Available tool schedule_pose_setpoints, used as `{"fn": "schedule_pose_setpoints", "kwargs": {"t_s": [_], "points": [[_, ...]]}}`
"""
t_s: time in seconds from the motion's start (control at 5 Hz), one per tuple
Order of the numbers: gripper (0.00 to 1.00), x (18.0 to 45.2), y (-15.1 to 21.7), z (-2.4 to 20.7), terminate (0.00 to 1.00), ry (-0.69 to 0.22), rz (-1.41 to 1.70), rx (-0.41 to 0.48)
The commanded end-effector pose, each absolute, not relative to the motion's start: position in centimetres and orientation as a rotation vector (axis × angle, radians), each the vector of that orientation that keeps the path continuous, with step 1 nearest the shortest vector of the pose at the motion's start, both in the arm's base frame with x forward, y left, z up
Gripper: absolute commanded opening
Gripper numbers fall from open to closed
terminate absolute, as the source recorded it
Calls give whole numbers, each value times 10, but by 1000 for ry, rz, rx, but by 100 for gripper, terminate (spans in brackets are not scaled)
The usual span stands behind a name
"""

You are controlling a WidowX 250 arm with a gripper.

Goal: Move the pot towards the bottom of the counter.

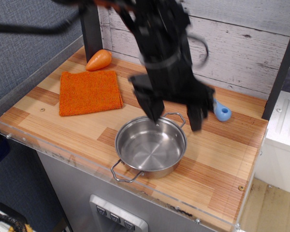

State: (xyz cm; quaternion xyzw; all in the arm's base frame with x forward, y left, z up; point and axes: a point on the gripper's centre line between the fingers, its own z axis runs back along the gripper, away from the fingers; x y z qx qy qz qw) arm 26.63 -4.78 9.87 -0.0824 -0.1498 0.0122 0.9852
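The shiny steel pot [151, 150] stands on the striped wooden counter [217, 164] near its front edge, with one wire handle toward the front and one toward the back. My gripper [175, 115] hangs open and empty above the pot's far rim, blurred by motion. Its two dark fingers [152, 107] are spread wide and touch nothing.
An orange square cloth [90, 92] lies at the left. An orange carrot-like toy [98, 60] sits at the back left. A blue scoop [221, 111] shows behind the arm at the right. A clear acrylic rim [63, 155] edges the counter's front.
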Motion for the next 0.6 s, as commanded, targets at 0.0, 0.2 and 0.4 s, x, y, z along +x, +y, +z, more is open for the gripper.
{"fn": "schedule_pose_setpoints", "kwargs": {"t_s": [0.0,0.2,0.4], "points": [[100,264,-32,150,0,-442,57,-191],[100,264,-32,150,0,-442,57,-191],[100,264,-32,150,100,-442,57,-191]]}}
